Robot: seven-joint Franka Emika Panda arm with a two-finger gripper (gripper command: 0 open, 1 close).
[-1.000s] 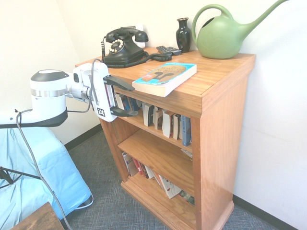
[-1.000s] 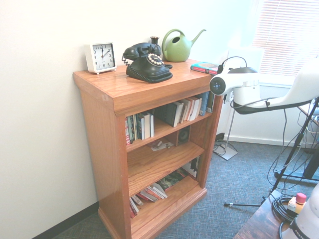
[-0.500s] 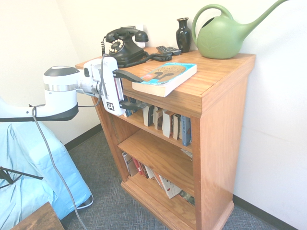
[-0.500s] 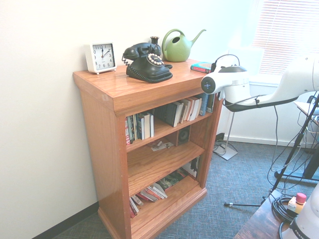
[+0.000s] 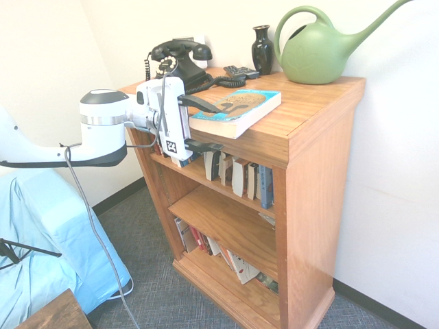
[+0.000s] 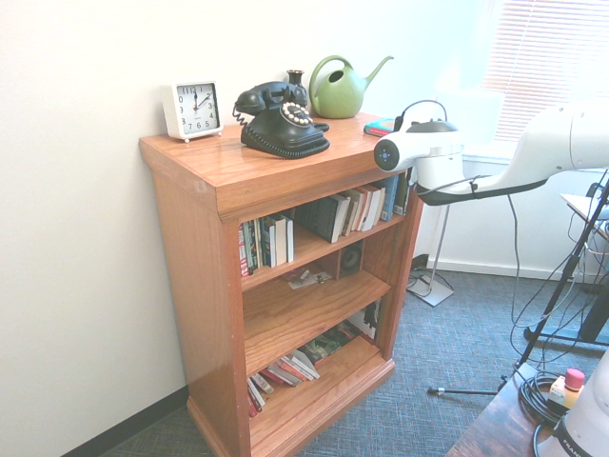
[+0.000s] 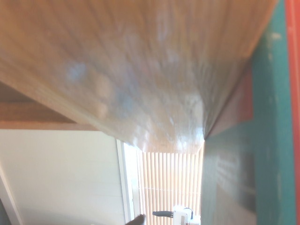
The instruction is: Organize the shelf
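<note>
First exterior view shows the tool (image 5: 206,125) pointing level at the near front edge of the shelf (image 5: 312,171), its two dark prongs spread wide: the upper one lies over the near end of a teal paperback (image 5: 236,111) that rests flat on the shelf's top and overhangs its front edge, the lower one reaches under that edge, just in front of the upright books (image 5: 236,175) on the top tier. Nothing is held yet; the prongs bracket the book and the edge of the top board without closing. The step in hand looks like the approach to picking up this stray book, probably to file it with the others below. The next move calls for getting the lower prong between book and wood, since as it stands a squeeze would clamp the board too; a small lift or a pull on the overhanging part would seem the safer way. The shelf stands against the wall, with a black telephone (image 5: 177,65), a dark vase (image 5: 262,48) and a green watering can (image 5: 319,51) further back on its top. Second exterior view adds a white clock (image 6: 191,109) at the far left corner, unseen from the first side, but the arm hides the prongs there. Wrist view gives blurred wood grain, a teal surface beside it, and a white wall and window blinds below.
</note>
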